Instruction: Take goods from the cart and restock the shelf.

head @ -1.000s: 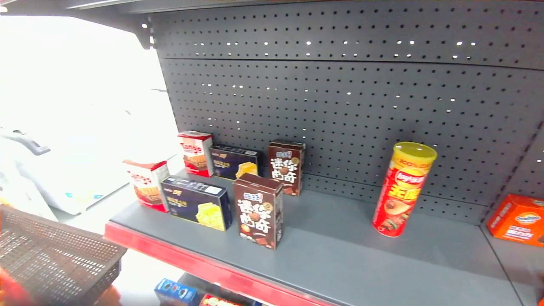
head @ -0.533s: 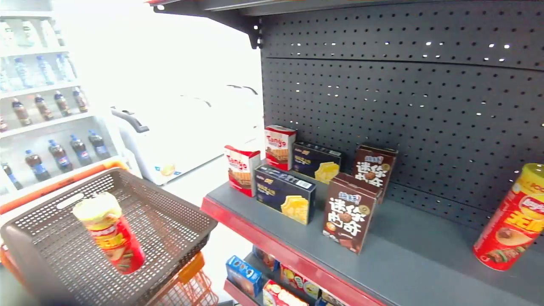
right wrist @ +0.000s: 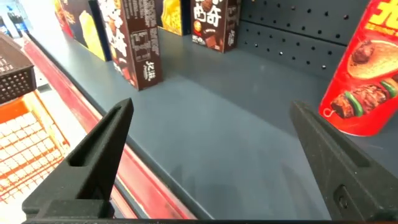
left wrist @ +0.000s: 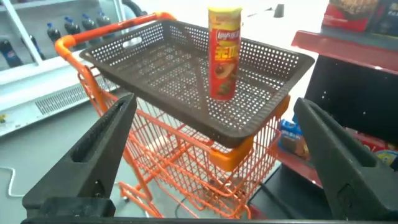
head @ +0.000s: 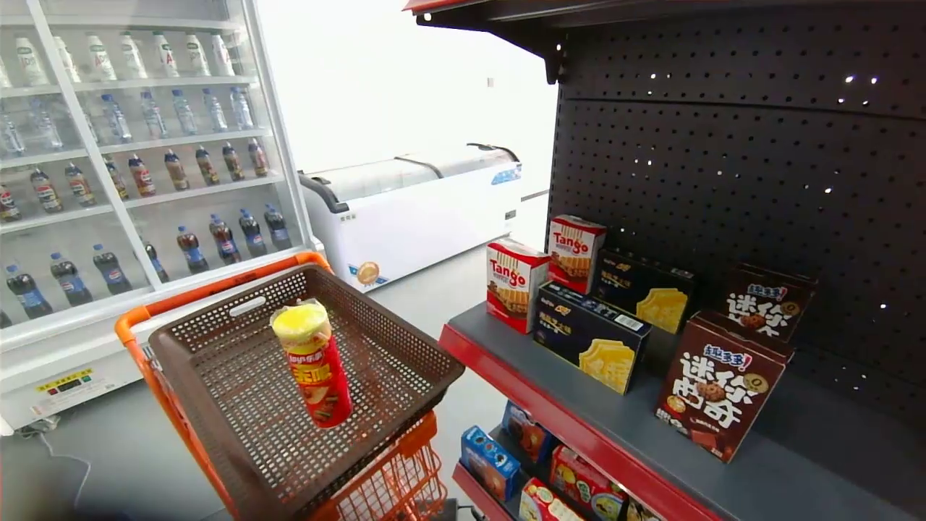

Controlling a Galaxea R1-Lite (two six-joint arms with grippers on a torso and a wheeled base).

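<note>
My left fingers [left wrist: 99, 162] stand wide apart and hold nothing; my right fingers [right wrist: 93, 162] are likewise spread and empty. Nearest the left gripper [left wrist: 214, 104] is the brown basket [left wrist: 161, 74] atop the orange cart [left wrist: 174, 155], with one crisp can [left wrist: 224, 53] upright inside it, apart from the walls. The right gripper [right wrist: 211, 109] hangs over the bare grey shelf [right wrist: 217, 143], with a second can [right wrist: 364, 74] just beyond and brown boxes [right wrist: 134, 43] to one side. Farther off are a chest freezer [head: 419, 210] and a drinks cooler [head: 130, 166].

Step in hand, as I judge it: turning to the cart for the next item. The next move calls for lowering the left fingers about the can's middle, clear of the basket rim, and closing without tipping it.

Against the earlier pictures, the head camera has swung toward the cart. The shelf now sits further right in view, and the cooler has come in. The goods themselves have not shifted.
</note>
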